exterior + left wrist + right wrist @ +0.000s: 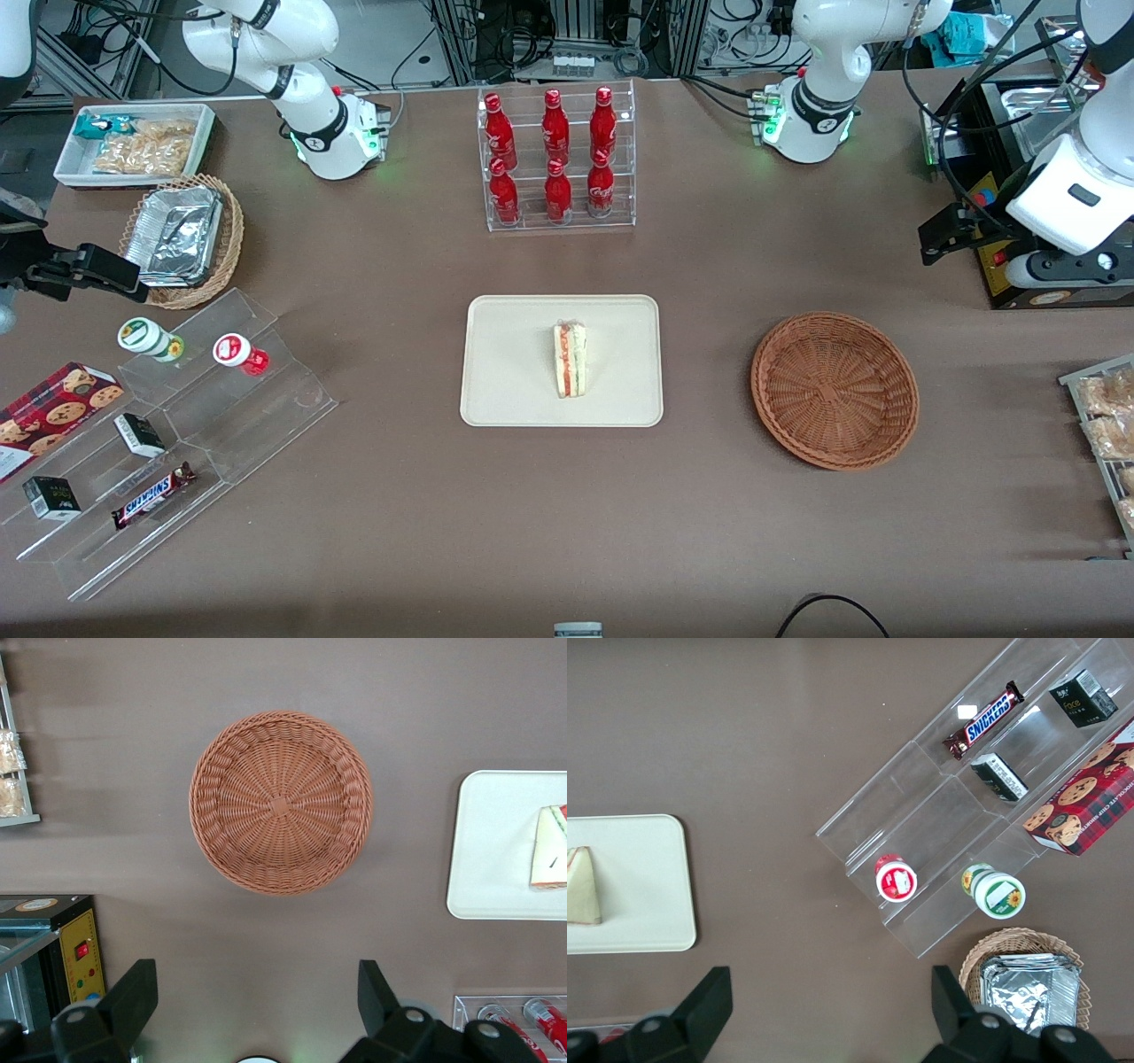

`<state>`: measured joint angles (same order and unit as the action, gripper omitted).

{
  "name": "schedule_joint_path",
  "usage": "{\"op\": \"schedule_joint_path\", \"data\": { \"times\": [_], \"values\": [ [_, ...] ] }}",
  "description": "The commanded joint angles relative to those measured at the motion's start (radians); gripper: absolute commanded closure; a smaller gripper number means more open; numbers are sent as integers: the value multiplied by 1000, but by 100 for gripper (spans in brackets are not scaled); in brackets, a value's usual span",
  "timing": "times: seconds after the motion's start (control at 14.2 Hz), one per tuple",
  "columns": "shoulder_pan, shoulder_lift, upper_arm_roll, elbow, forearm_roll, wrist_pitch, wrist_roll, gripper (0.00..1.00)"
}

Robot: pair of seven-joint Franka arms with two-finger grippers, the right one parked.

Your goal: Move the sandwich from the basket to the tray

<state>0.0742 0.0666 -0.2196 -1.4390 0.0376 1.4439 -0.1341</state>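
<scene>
Brown table (567, 532): sandwich (570, 359) on tray (514, 372); basket (834, 389) empty; claw (257, 1001) open.

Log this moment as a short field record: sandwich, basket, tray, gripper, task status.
sandwich: lying on the tray, near its middle
basket: holds nothing, beside the tray toward the working arm's end
tray: flat on the table, nearer the front camera than the bottle rack
gripper: open, holding nothing, raised above the table near the basket
task status: sandwich appears placed
</scene>
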Motion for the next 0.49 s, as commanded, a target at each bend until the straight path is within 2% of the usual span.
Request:
{"op": "schedule_joint_path", "data": {
  "times": [0.0,0.42],
  "values": [
    [7,-13,-4,16,-18,-28,7,0],
    [7,-17,2,16,-18,-28,5,0]
  ]
}}
